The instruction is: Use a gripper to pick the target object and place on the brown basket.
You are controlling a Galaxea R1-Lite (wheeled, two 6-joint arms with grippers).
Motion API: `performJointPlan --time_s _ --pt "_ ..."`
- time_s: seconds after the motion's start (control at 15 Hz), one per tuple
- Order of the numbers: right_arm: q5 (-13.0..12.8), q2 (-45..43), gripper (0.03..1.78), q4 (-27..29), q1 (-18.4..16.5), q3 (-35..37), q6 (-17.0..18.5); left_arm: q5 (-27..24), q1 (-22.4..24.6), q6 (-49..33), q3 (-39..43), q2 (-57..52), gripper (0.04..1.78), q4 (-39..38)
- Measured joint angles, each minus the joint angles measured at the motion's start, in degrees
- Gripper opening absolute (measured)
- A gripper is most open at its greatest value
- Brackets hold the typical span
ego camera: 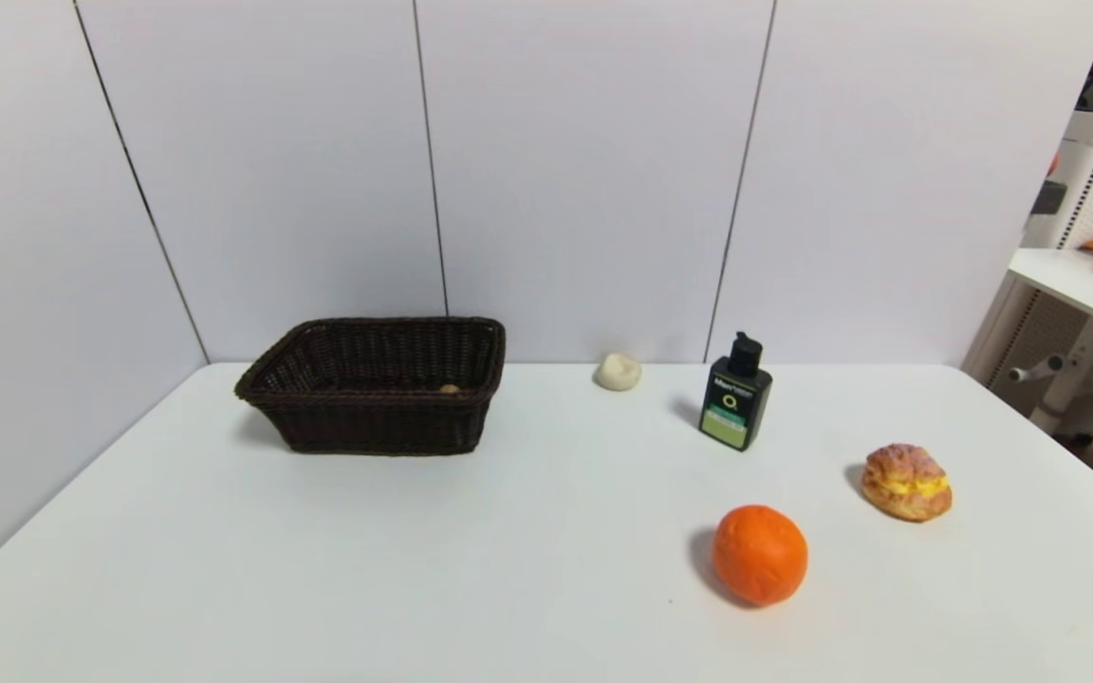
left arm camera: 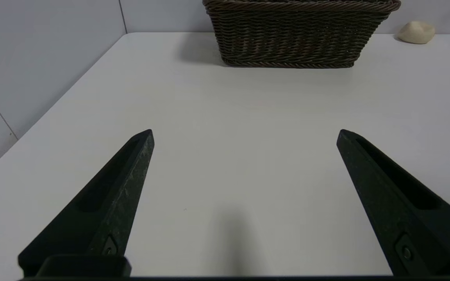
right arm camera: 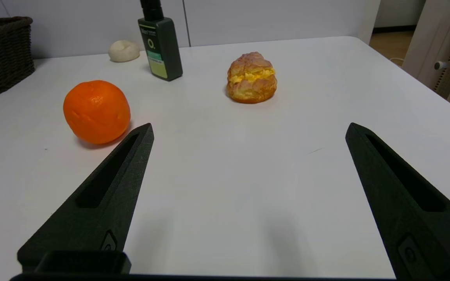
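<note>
Both hands sit low over the near edge of the desk [ego camera: 546, 588], out of the head view: the left hand [left arm camera: 244, 134] has its fingers spread wide and empty, aimed at the brown basket [ego camera: 376, 384] at its 12 o'clock; the right hand [right arm camera: 248, 130] is likewise spread and empty, with the orange [right arm camera: 96, 111] at its 10 o'clock and the cream puff [right arm camera: 251, 78] at 12.

A small tan lump, seemingly the target object [ego camera: 450, 388], lies inside the basket against its near right wall. By that, the placing looks finished and the arms parked. Little seems left beyond confirming the nut rests settled inside.
</note>
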Motion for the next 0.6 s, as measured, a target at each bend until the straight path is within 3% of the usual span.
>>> performJointPlan --time_s 0.6 --pt "0.0 0.0 1.70 0.0 0.0 0.0 0.0 0.0 0.0 0.0 0.0 0.0 1.69 0.0"
